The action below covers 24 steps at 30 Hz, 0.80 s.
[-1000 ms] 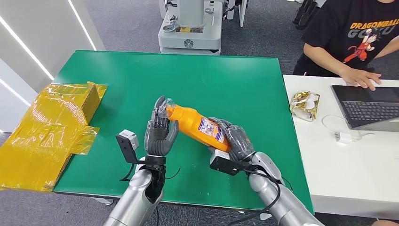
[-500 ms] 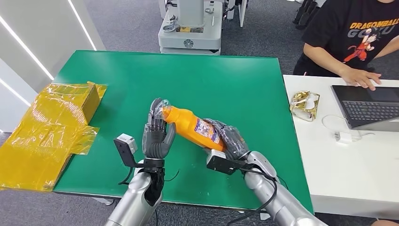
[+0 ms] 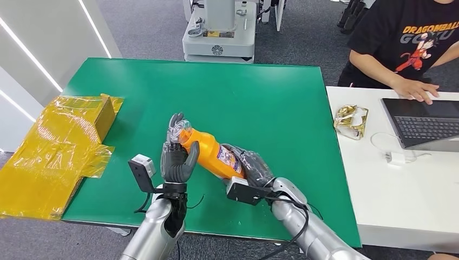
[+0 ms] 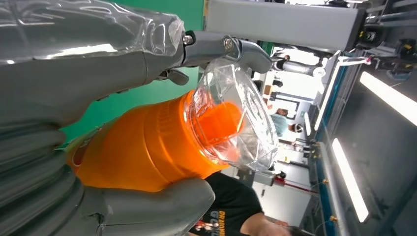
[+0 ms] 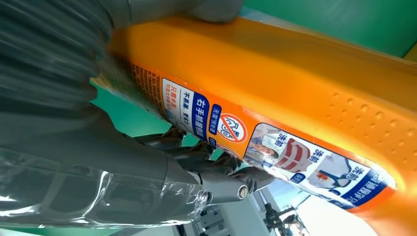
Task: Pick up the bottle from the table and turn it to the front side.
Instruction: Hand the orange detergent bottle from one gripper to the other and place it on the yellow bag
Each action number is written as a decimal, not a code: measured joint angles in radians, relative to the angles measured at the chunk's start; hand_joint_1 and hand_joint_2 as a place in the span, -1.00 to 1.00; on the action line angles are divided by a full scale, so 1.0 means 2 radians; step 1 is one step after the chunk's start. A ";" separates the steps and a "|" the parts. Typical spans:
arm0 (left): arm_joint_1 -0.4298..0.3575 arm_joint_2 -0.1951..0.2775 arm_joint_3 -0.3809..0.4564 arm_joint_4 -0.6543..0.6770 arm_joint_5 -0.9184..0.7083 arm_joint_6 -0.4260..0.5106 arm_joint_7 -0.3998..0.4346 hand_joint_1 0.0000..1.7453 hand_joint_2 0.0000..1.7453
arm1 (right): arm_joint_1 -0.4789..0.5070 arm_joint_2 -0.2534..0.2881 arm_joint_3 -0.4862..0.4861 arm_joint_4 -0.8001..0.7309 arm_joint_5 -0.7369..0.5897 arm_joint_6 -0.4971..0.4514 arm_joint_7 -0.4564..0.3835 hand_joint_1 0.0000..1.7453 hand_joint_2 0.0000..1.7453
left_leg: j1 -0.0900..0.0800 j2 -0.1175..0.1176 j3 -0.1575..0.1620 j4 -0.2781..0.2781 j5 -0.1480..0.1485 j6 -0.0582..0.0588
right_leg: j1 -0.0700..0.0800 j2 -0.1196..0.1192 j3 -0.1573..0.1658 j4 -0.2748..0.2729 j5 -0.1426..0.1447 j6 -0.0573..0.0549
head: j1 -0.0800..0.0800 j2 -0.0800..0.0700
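Orange plastic bottle [image 3: 214,155] with printed label, lying tilted above the green tabletop [image 3: 260,103]. Right hand [image 3: 250,168] is gripping its base, fingers wrapped around; left hand [image 3: 176,153] is beside the clear-capped neck, fingers open.

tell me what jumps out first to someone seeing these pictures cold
The bright orange bottle stands out first, tilted above the near part of the green table between both robot hands: the left hand at its clear-capped neck, the right hand around its base. Next comes the crinkled yellow plastic wrapping hanging off the table's left edge, then a person at a laptop on the white desk to the right.
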 joint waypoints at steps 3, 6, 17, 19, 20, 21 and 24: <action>0.003 0.000 0.003 -0.002 0.002 -0.006 0.000 -1.00 1.00 | -0.002 0.002 0.007 0.004 0.000 0.005 0.002 1.00 1.00 | 0.000 0.000 0.000 0.000 0.000 0.000 | 0.000 0.000 0.000 0.000 0.000 0.000 | 0.000 0.000; 0.007 0.000 0.004 -0.004 0.000 -0.007 0.002 -1.00 1.00 | -0.002 0.004 0.014 0.007 0.000 0.008 0.003 1.00 1.00 | 0.000 0.000 0.000 0.000 0.000 0.000 | 0.000 0.000 0.000 0.000 0.000 0.000 | 0.000 0.000; 0.016 -0.001 0.005 -0.007 -0.005 -0.011 0.004 -0.94 1.00 | -0.007 0.006 0.032 0.010 0.003 0.017 0.003 1.00 1.00 | 0.000 0.000 0.000 0.000 0.000 0.000 | 0.000 0.000 0.000 0.000 0.000 0.000 | 0.000 0.000; 0.017 -0.001 0.005 -0.007 -0.008 -0.011 0.005 0.01 1.00 | -0.008 0.006 0.034 0.010 0.004 0.016 0.004 1.00 1.00 | 0.000 0.000 0.000 0.000 0.000 0.000 | 0.000 0.000 0.000 0.000 0.000 0.000 | 0.000 0.000; 0.017 -0.001 0.005 -0.007 -0.009 -0.011 0.005 0.52 1.00 | -0.008 0.006 0.036 0.011 0.004 0.016 0.004 1.00 1.00 | 0.000 0.000 0.000 0.000 0.000 0.000 | 0.000 0.000 0.000 0.000 0.000 0.000 | 0.000 0.000; 0.017 -0.001 0.005 -0.007 -0.010 -0.011 0.005 0.95 1.00 | -0.008 0.006 0.037 0.011 0.004 0.016 0.004 1.00 1.00 | 0.000 0.000 0.000 0.000 0.000 0.000 | 0.000 0.000 0.000 0.000 0.000 0.000 | 0.000 0.000; 0.017 -0.001 0.006 -0.007 -0.011 -0.012 0.006 1.00 1.00 | -0.009 0.006 0.039 0.011 0.004 0.016 0.006 1.00 1.00 | 0.000 0.000 0.000 0.000 0.000 0.000 | 0.000 0.000 0.000 0.000 0.000 0.000 | 0.000 0.000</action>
